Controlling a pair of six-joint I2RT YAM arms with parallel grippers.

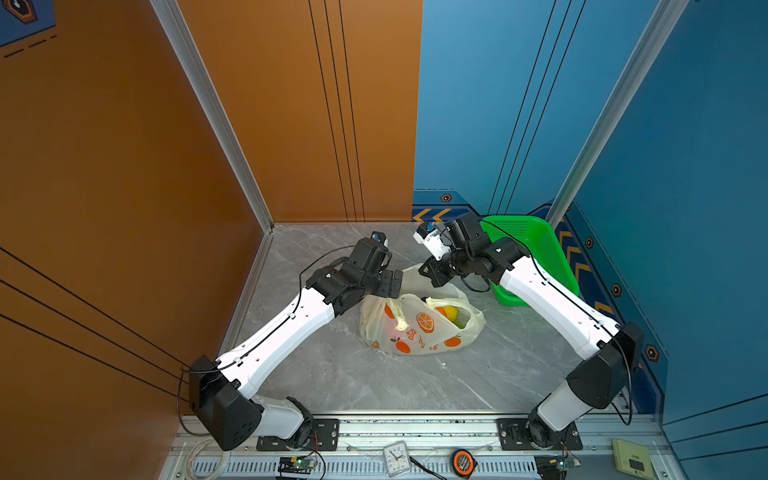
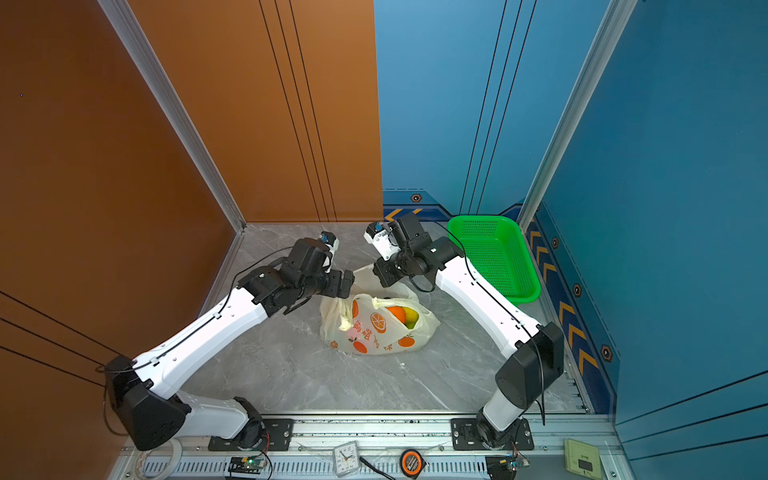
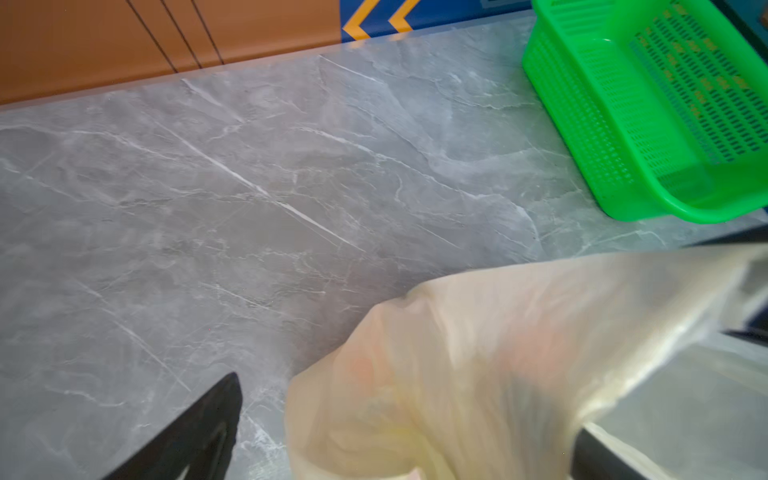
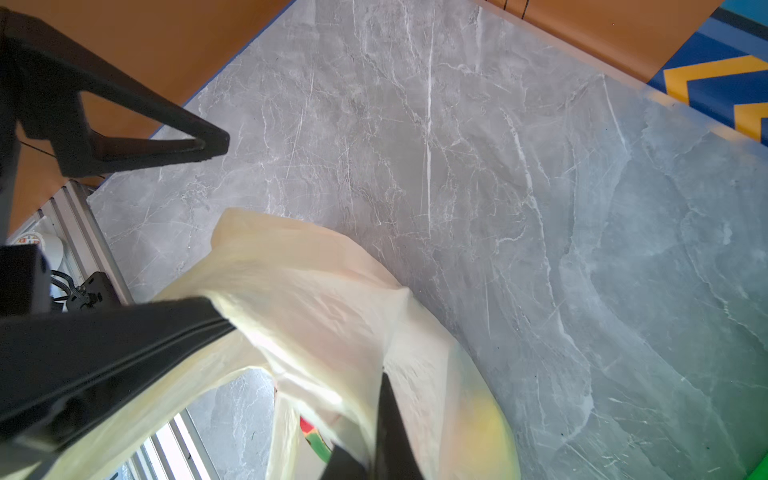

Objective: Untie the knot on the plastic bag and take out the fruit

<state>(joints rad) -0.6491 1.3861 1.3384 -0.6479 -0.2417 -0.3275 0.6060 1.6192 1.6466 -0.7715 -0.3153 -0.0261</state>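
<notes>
While left gripper [image 1: 390, 293] gapes (fully), right gripper [image 4: 222, 322] pinches the plastic bag [image 1: 419, 328].

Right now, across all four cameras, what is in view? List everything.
plastic bag: one, pale cream with orange prints, mid-table, mouth open
fruit: at least three seen, orange, yellow, green, inside bag
basket: one, bright green, far right corner
tabletop: one, grey marble
clock: one, white, front rail
tape measure: one, black-orange, front rail
small box: one, pale green, front rail right
left gripper: one, black, open over bag
right gripper: one, black, shut on bag's far edge
</notes>
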